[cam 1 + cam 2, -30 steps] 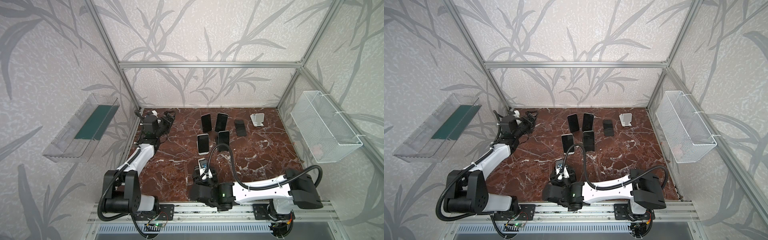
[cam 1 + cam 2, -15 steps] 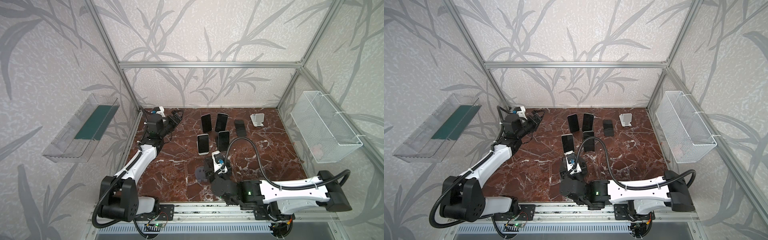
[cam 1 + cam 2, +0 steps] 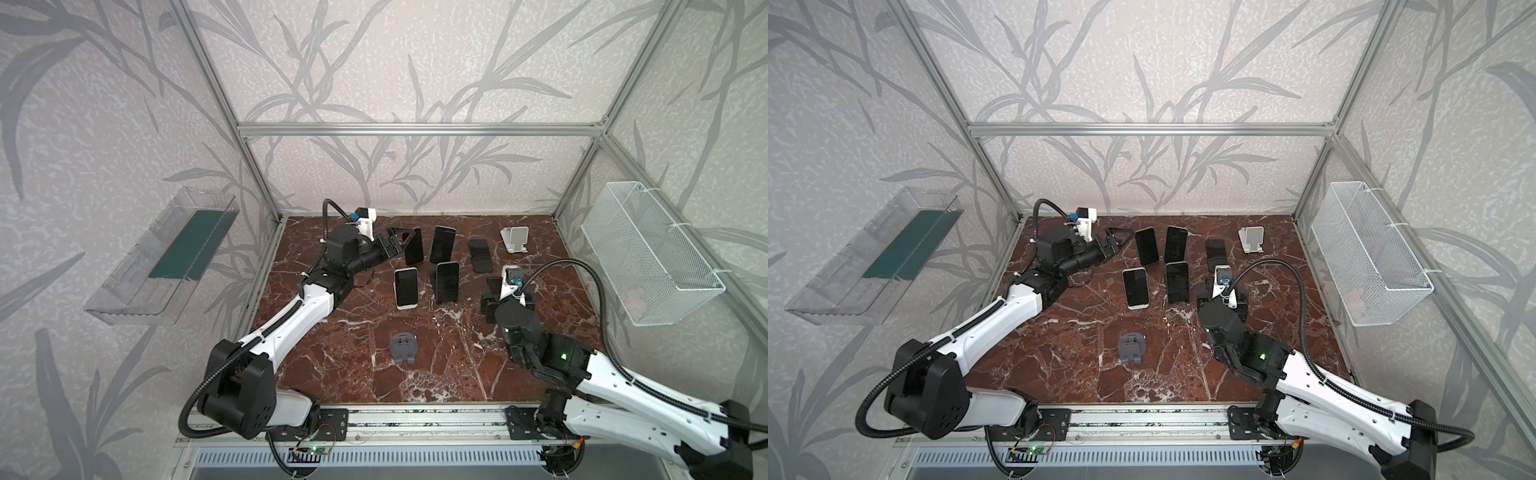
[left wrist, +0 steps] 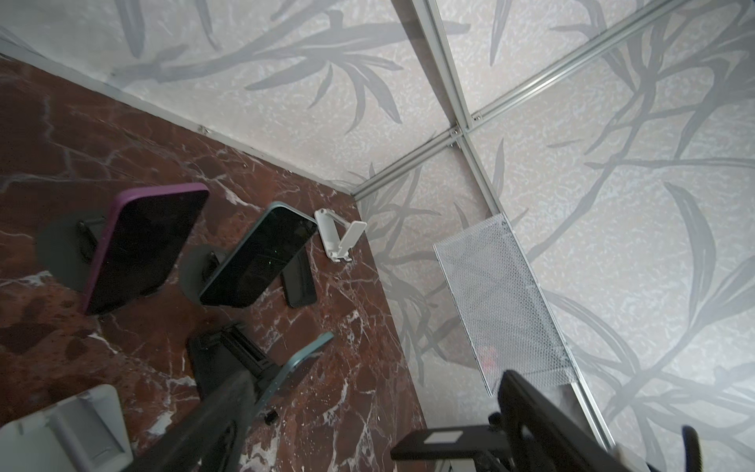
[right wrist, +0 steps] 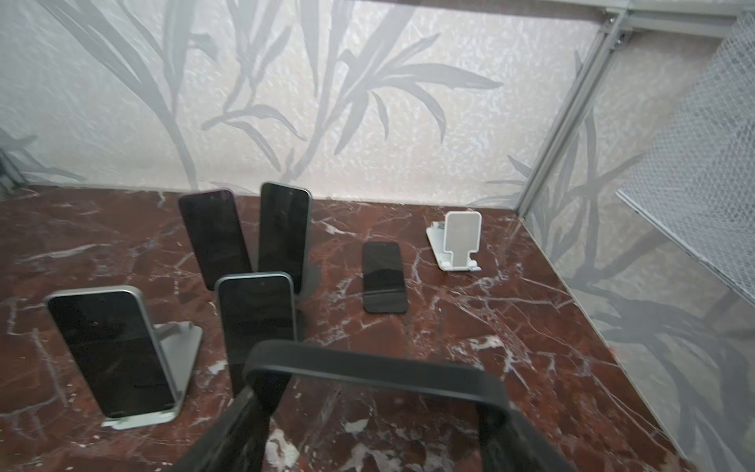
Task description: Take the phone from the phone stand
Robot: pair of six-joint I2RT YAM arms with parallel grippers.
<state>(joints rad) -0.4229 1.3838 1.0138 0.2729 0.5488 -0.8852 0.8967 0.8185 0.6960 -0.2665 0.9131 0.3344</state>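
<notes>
Right wrist view: see the black phone [image 5: 367, 363] pinched by its sides in the right gripper [image 5: 374, 408], over the tabletop's right half, long way seeming to point past the jaws toward the back edge. Already off the grey stand [image 3: 402, 348] near the front edge, so lower it with this arm. Leave the left gripper [image 3: 397, 241] be, jaws apart up by the back edge.

Six phones: one held phone [image 5: 367, 367] in the right claw [image 5: 374, 394]; one flat phone [image 3: 480, 255] just beyond that claw; four propped phones [image 3: 405, 286] [image 3: 447, 281] [image 3: 413, 251] [image 3: 442, 245] between it and the left claw [image 3: 397, 243]. Six stands: four occupied stands [image 5: 179, 347]; one white stand [image 3: 515, 239] and one grey stand [image 3: 403, 347], both empty. One wire basket [image 3: 648, 253]; one clear tray [image 3: 137, 291]; two arms [image 3: 299, 320] [image 3: 623, 382].
</notes>
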